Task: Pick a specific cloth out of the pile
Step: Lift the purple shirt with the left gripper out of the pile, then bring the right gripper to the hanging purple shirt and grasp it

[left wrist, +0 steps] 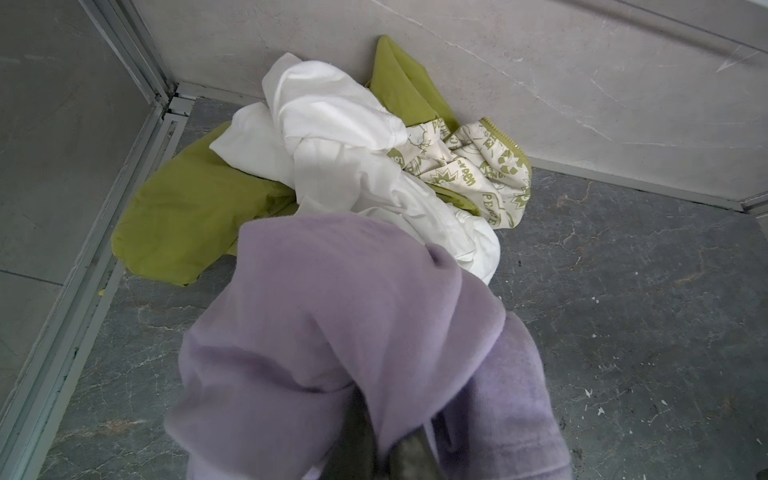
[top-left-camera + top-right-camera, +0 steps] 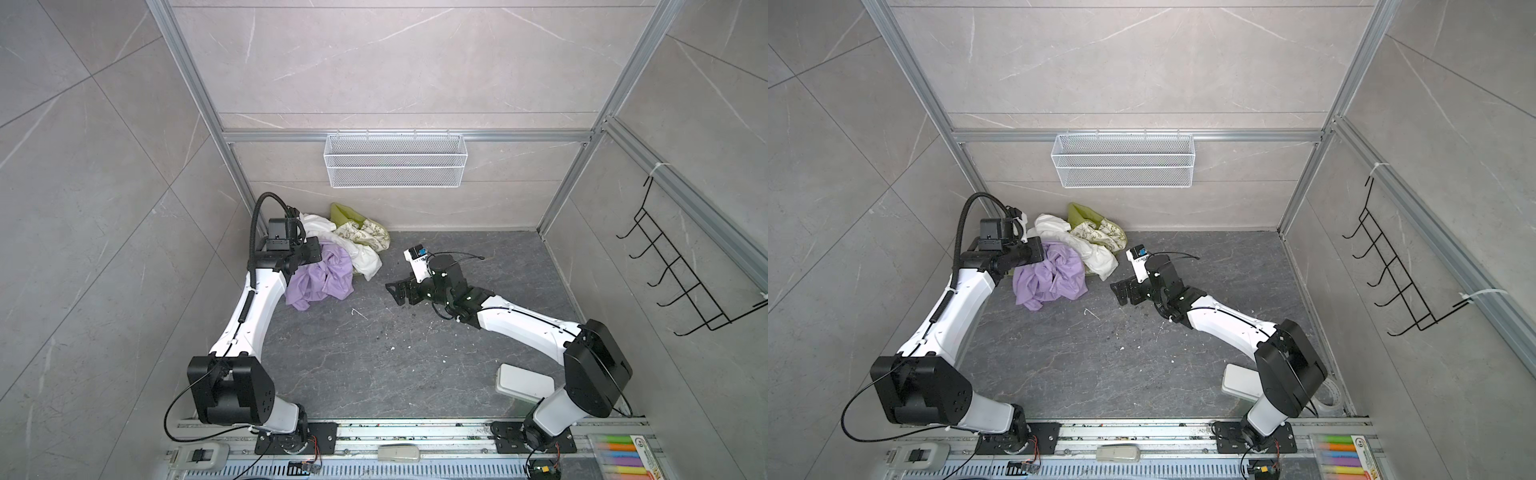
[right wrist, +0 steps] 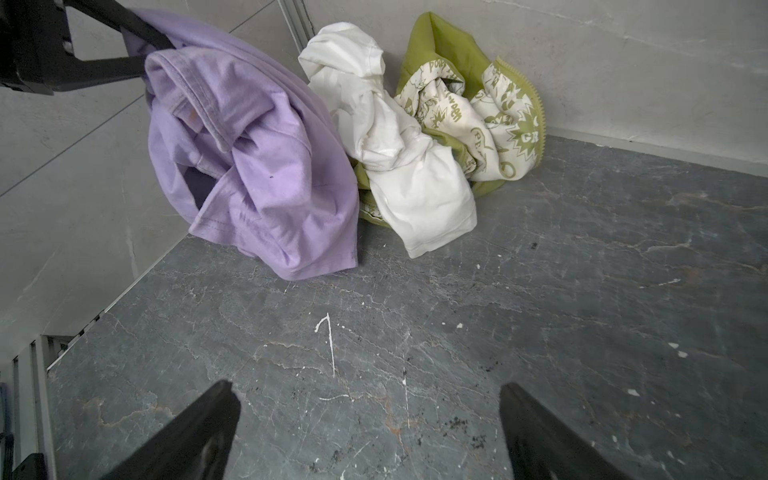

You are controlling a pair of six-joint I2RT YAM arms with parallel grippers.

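The right gripper point(image 3: 368, 386) hangs, jaws wide apart, over the floor point(image 3: 582, 311). Beyond it the left gripper point(image 3: 154, 56) is clamped on the lilac cloth point(image 3: 257, 166), its hem on the floor just beside the pile point(image 3: 478, 104) at the back wall point(image 3: 623, 62). The pull-out seems under way; next, the lilac cloth likely needs lifting clear of the white cloth point(image 3: 415, 187).

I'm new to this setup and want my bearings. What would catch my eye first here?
The lilac cloth stands out, bunched and hanging from the shut fingers of the left gripper near the back left corner. Just behind it a pile of white, green and printed fabric sits against the back wall, while the right gripper hovers wide open over the grey floor.
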